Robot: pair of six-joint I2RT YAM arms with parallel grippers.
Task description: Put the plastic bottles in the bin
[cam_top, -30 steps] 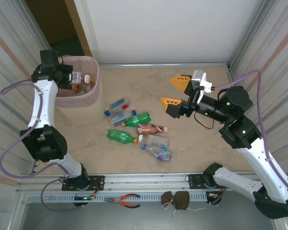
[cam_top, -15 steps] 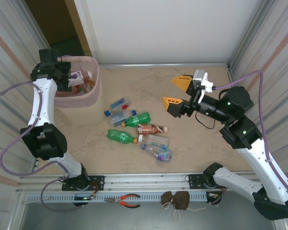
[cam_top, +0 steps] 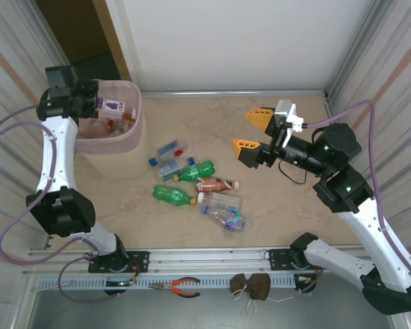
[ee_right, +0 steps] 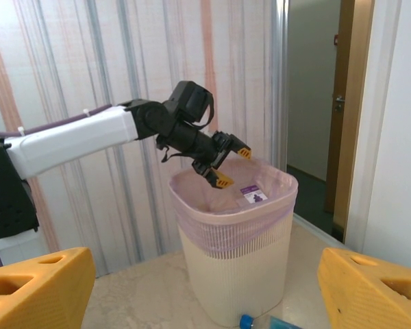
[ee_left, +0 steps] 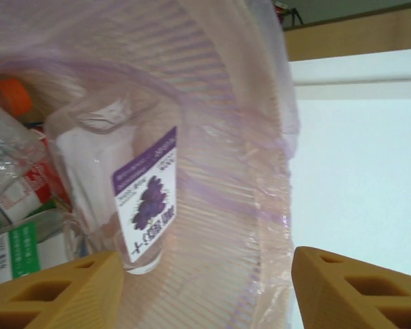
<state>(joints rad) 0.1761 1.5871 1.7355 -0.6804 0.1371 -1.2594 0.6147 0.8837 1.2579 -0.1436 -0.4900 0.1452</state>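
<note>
Orange fingers (ee_left: 61,291) of the left gripper (ee_right: 233,167) stood spread apart with nothing between them, poised above the mouth of the bin (cam_top: 116,145) by its left rim. Its arm rose from the base at the table's near edge and folded at a dark elbow. From there the white forearm ran up the left side, and the wrist was bent so the gripper pointed across the bin. Just below it a clear bottle with a purple label (ee_left: 147,199) lay slanted against the pink liner (ee_left: 246,137) (its base sat close to the left finger in the wrist view; whether it touched, I could not tell). Some other bottles (cam_top: 116,123) sat lower in the bin.

The right gripper (cam_top: 241,130) was likewise wide open and empty, held above the table (cam_top: 192,123) right of centre. Its arm was bent at the elbow with the forearm reaching leftward. A loose cluster of bottles (cam_top: 195,184) lay on the table between the bin and that gripper, well apart from it: two green, one brown, the rest clear.
</note>
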